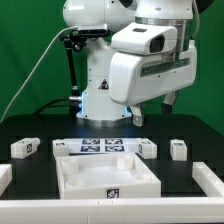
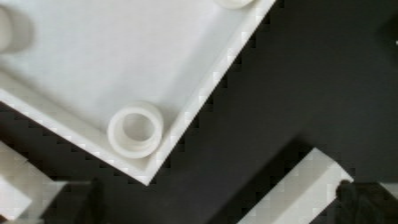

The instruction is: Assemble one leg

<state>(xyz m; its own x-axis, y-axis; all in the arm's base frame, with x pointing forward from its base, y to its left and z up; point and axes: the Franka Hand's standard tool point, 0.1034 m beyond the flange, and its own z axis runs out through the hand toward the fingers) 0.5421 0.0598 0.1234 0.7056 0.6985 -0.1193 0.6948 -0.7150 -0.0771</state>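
Observation:
The large white tray-shaped piece lies at the front of the black table. Small white legs with marker tags lie around it: one at the exterior view's left, one by the tray's far right corner, one further right. My gripper hangs above and behind the tray, open and empty. In the wrist view a tray corner with a round socket takes up the upper left of the frame. My gripper is clear of it, its jaws wide apart. A white bar lies beside the corner; no tag shows on it.
The marker board lies flat just behind the tray. Larger white parts lie at the front right and at the front left edge. The robot base stands behind, with a cable on the left.

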